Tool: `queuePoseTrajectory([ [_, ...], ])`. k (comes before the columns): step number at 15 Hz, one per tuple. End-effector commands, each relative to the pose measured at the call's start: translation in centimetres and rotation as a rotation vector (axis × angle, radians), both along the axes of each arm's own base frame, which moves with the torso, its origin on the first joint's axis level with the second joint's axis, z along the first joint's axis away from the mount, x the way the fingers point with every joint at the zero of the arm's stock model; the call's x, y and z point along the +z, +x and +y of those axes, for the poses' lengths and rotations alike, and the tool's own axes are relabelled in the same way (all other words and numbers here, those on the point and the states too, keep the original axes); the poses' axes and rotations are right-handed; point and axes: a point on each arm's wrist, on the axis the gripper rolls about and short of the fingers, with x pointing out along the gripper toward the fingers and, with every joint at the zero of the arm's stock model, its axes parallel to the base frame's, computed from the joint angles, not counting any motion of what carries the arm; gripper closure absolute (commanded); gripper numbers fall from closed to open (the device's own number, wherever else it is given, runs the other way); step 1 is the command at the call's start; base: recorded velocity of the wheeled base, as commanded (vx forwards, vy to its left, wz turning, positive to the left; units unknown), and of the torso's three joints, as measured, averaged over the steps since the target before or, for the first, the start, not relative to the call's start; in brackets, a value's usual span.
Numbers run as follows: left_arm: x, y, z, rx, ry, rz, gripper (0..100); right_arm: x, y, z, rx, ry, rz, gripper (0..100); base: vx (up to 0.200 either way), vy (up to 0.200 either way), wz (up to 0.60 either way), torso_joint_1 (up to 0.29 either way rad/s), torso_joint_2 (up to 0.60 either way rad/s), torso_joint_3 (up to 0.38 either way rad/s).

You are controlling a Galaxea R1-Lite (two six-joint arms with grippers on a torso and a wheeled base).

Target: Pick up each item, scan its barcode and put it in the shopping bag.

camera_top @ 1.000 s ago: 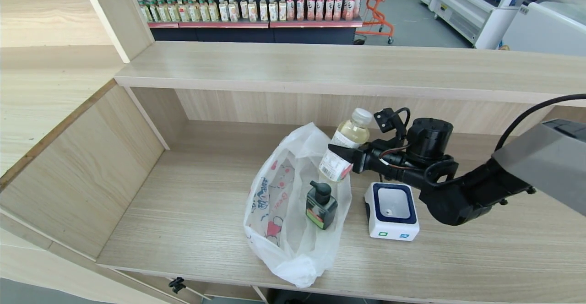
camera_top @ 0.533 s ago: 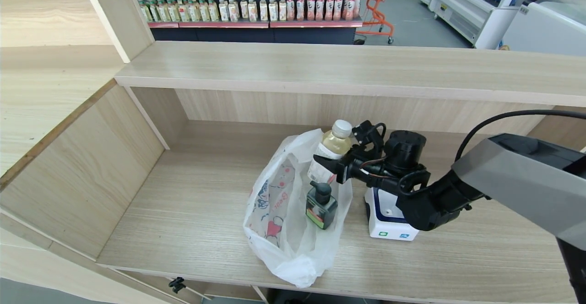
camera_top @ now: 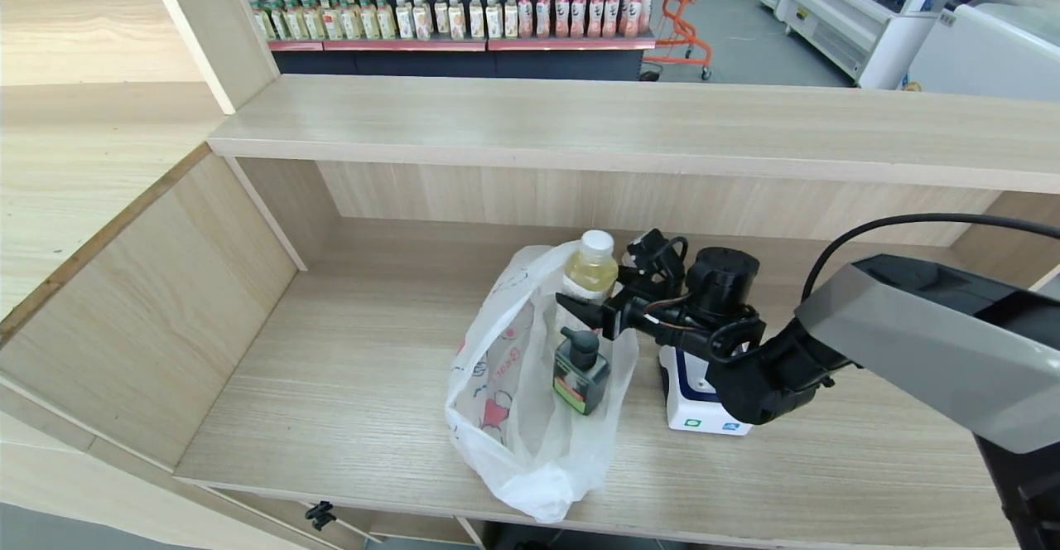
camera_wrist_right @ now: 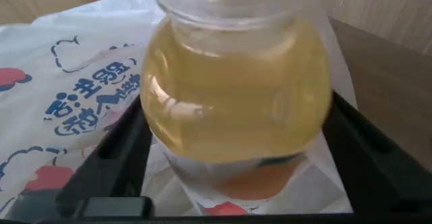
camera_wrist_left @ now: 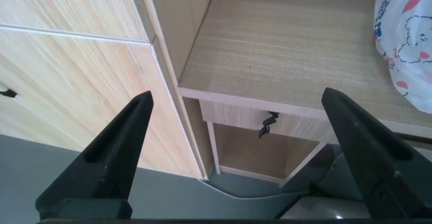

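Bottle (camera_top: 590, 267) of pale yellow drink, white-capped, is standing about upright at the far side of the shopping bag's (camera_top: 505, 384) open mouth, its lower part being hidden by the bag's rim and by the right hand (camera_top: 585, 303). The right hand is being opened around the bottle's body, with one dark finger (camera_top: 580, 310) lying across the near side. In the right wrist view the bottle (camera_wrist_right: 236, 96) is being let go by that hand (camera_wrist_right: 236, 173), with the printed plastic of the bag (camera_wrist_right: 67, 82) lying just behind and below it.

Inside the white bag, a dark pump bottle (camera_top: 581, 372) with a black top is being seen standing upright, just in front of the released bottle. The bag itself is being carried by the light wooden worktop (camera_top: 348, 384), its near end reaching to the front edge. A white barcode scanner (camera_top: 691, 405) with a blue-framed window is being partly covered by the right arm, just beside the bag on the robot's right.

The left hand (camera_wrist_left: 237, 94) is being held with its fingers wide apart, gripping nothing, off the front edge of the worktop (camera_wrist_left: 283, 42), well apart from the bag (camera_wrist_left: 405, 42). A small black latch (camera_wrist_left: 268, 123) is being seen hanging under that edge.

Beyond the raised counter, a shop shelf of drink bottles (camera_top: 447, 16) and an orange trolley (camera_top: 683, 3) are being shown.
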Motion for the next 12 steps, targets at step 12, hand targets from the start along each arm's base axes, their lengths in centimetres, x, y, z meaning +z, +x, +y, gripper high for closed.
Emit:
queuePoseTrajectory([
  [12,0.0,0.0,0.0,-0.001,0.000,0.000,0,14.8,-21.5,-14.9,-0.077,0.267,0.256,0,0.000,0.000,0.00,0.000,0.00,0.000],
])
